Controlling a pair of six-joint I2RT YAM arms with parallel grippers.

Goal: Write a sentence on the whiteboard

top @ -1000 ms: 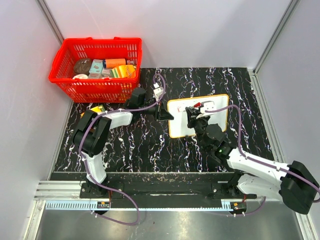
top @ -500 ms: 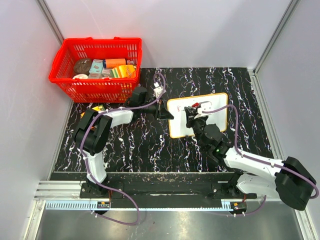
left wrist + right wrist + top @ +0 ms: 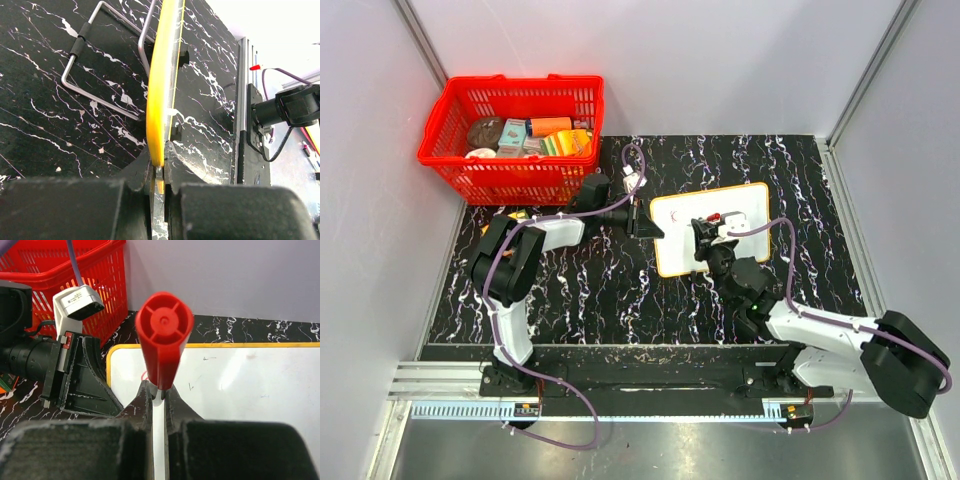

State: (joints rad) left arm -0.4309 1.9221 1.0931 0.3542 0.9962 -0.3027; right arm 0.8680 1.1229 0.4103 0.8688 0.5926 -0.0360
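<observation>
Whiteboard (image 3: 676, 240) could skid or twist, we judge, if our red marker (image 3: 163, 335) presses hard, since only its left rim is pinched in our left gripper (image 3: 157, 172); the marker may slip in our right gripper (image 3: 159, 392), clenched on it. It stands mid-table, in front of the right fingers
</observation>
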